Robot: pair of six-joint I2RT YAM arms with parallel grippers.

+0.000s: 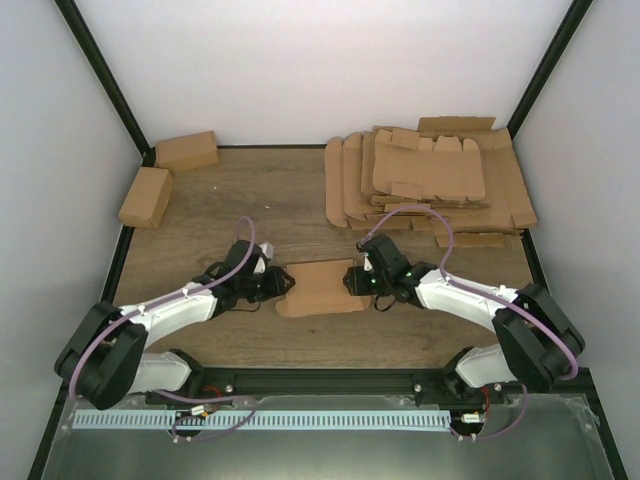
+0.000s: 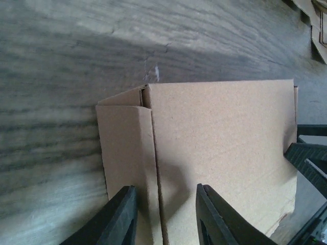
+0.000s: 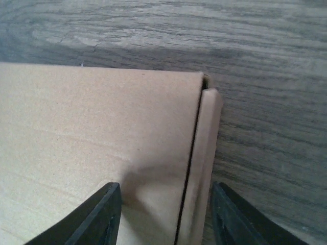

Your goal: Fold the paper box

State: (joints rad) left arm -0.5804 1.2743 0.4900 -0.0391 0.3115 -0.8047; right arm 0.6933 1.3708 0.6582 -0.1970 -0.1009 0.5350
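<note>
The paper box [image 1: 322, 287] lies partly folded at the middle of the table between both arms, a brown oblong with a loose flap at its near edge. My left gripper [image 1: 283, 284] is at its left end. In the left wrist view the box [image 2: 225, 148] fills the middle, and the left gripper [image 2: 166, 206] stands open, its jaws straddling the crease beside the end flap [image 2: 125, 148]. My right gripper [image 1: 352, 279] is at the right end. It is open [image 3: 166, 206] too, with one finger over the box top [image 3: 97, 132] and the other over the table beyond the narrow end flap [image 3: 207, 148].
Two finished brown boxes [image 1: 187, 151] [image 1: 145, 196] sit at the back left. A spread stack of flat cardboard blanks [image 1: 430, 180] covers the back right. Black frame posts and white walls bound the table. The right gripper's fingers [image 2: 306, 158] show at the left wrist view's right edge.
</note>
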